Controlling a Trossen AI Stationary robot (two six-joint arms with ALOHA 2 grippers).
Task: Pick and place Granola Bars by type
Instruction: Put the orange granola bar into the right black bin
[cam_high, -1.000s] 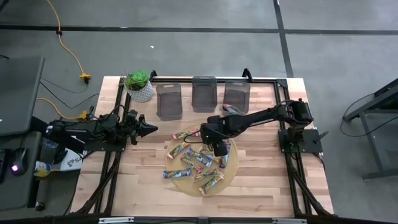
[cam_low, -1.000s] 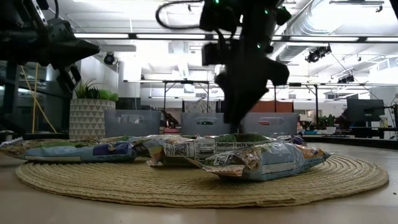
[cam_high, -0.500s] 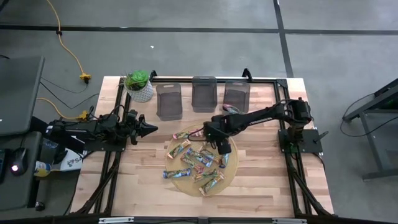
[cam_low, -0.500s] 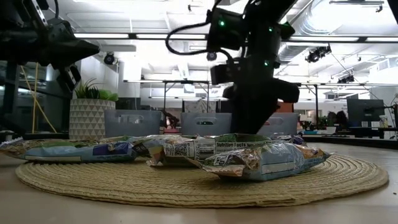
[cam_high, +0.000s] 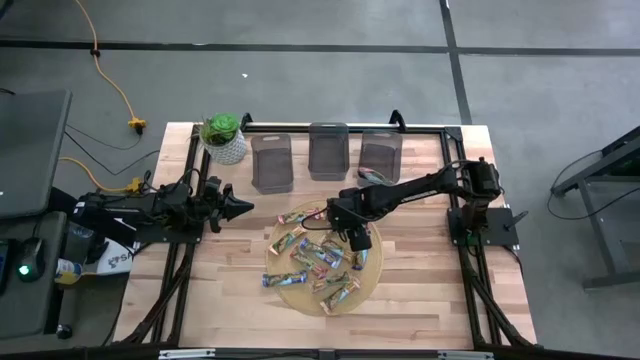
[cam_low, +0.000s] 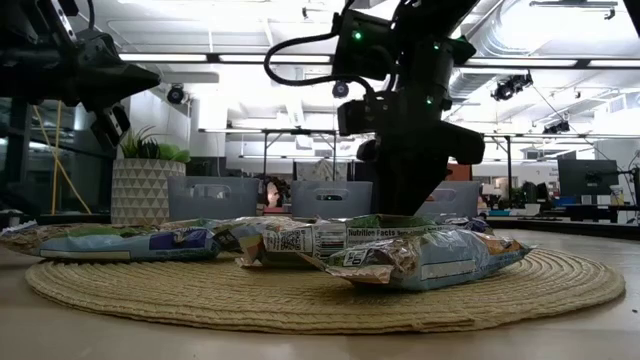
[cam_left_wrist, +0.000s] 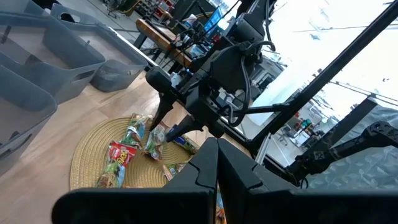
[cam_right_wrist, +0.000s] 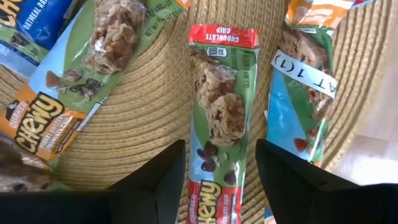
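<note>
The right gripper (cam_right_wrist: 217, 168) hangs low over the mat (cam_high: 372, 272), its fingers (cam_right_wrist: 155, 180) spread apart on either side of a red-ended chocolate chip bar (cam_right_wrist: 222, 118) that lies lengthwise between them on the straw; whether the fingers touch the wrapper cannot be told. Just beside that bar lie a green and tan bar (cam_right_wrist: 81, 93) on one side and a green and blue bar (cam_right_wrist: 305, 93) on the other, near the mat's edge. From above, the right gripper (cam_high: 358, 236) sits over the mat's upper right part, the arm reaching in from its base on the right of the desk (cam_high: 420, 300). The rest of the bars (cam_high: 312, 262) lie scattered flat over the mat, one (cam_high: 298, 216) overhanging its upper left rim, except for one in the right-hand grey bin. In the low view the bars (cam_low: 420, 255) lie in a loose heap in front of the right arm. Three grey bins (cam_high: 328, 152) stand in a row at the far edge of the desk, with a potted plant (cam_high: 224, 138) to their left. The left gripper (cam_high: 238, 206) waits off the mat at the desk's left, fingers (cam_left_wrist: 214, 168) pressed together and holding nothing.
</note>
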